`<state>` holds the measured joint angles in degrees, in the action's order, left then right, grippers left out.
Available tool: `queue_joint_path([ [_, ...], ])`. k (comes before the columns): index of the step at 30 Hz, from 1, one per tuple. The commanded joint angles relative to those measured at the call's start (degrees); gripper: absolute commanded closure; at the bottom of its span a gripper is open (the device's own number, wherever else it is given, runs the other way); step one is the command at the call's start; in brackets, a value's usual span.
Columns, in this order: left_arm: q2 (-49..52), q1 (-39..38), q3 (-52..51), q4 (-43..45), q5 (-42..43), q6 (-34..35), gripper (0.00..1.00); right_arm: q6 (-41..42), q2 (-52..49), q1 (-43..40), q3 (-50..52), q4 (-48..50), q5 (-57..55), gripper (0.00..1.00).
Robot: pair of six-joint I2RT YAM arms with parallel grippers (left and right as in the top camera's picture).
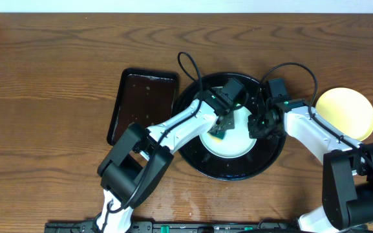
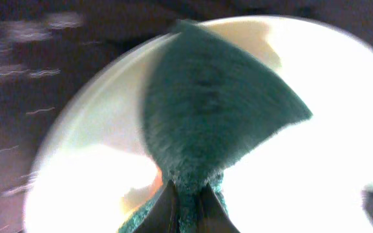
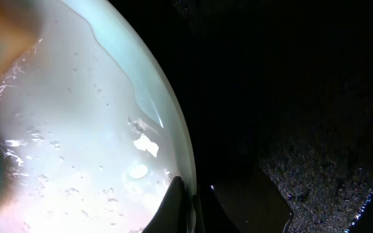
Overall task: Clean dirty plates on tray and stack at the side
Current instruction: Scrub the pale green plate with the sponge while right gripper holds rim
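A pale mint-white plate (image 1: 233, 144) lies in the round black tray (image 1: 264, 162). My left gripper (image 1: 221, 127) is shut on a green and yellow sponge (image 1: 218, 133) and presses it on the plate. In the left wrist view the sponge (image 2: 218, 110) fans out from the fingers (image 2: 187, 208) over the plate (image 2: 328, 168). My right gripper (image 1: 261, 125) is shut on the plate's right rim. The right wrist view shows its fingers (image 3: 196, 207) pinching the rim of the wet plate (image 3: 76, 129). A pale yellow plate (image 1: 346, 113) lies on the table to the right. I see no third plate.
A rectangular dark tray (image 1: 144, 103) lies left of the round tray. Both arms reach over the round tray, with cables looping above it. The wooden table (image 1: 44, 97) spreads all round. The black tray's floor (image 3: 257, 97) shows beside the plate's rim.
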<state>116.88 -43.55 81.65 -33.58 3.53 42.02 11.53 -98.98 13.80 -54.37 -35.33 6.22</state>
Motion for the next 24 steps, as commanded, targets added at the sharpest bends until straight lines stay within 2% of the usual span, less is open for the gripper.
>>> queue_joint_path([
  [1,3.65,-0.28,-0.79,4.96,17.94,0.37,0.93,-1.38,-2.14,0.55,0.85,-0.24,-2.71,0.99],
  [9,3.72,-1.92,-0.79,6.36,26.95,2.23,0.92,-1.38,-2.14,0.55,0.85,-0.35,-2.71,0.99],
  [13,3.72,-1.90,-1.01,6.23,27.39,1.07,0.92,-1.36,-2.14,0.55,0.85,-0.50,-2.71,0.99],
  [18,3.72,-0.98,-2.54,4.28,20.00,0.90,0.92,-1.36,-2.14,0.55,0.85,-0.63,-2.71,0.99],
  [20,3.72,0.66,-2.62,-0.11,12.11,0.92,0.93,-1.36,-2.14,0.55,0.85,-0.68,-2.71,0.99],
  [24,3.67,3.72,-2.56,-5.51,2.93,0.90,0.92,-1.36,-2.14,0.55,0.85,-0.68,-2.71,0.99],
])
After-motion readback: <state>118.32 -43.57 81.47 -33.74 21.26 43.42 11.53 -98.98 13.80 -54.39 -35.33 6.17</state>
